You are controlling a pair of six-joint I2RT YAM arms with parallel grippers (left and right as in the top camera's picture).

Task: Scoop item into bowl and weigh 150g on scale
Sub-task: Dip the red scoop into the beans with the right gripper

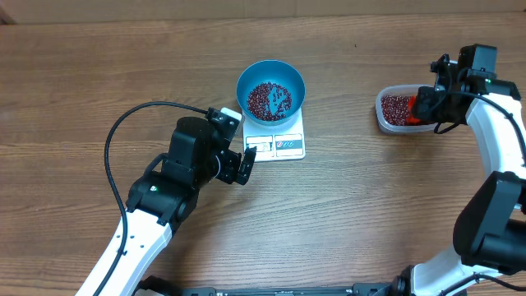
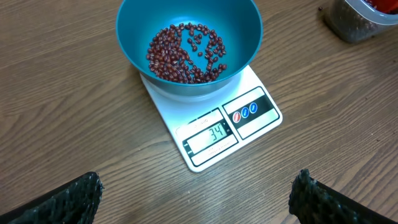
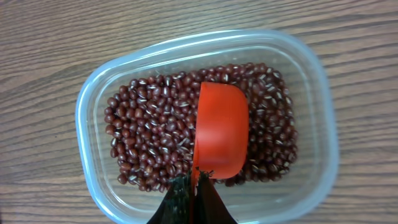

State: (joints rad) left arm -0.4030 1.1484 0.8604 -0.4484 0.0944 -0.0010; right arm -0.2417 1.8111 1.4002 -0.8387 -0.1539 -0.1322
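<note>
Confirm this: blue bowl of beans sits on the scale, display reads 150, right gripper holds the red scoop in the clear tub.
Not quite. The left wrist view shows the display at 34, not 150. The rest holds: bowl of beans on the scale, right gripper holding the scoop in the tub.

A brown wood-grain table (image 1: pixel 82 66) fills all three views, its grain running left to right in the overhead view (darker streaks and a few small dark flecks break the pattern). The surface is matte and evenly lit, the light soft, with only faint, blurred shadows lying on the wood.
</note>
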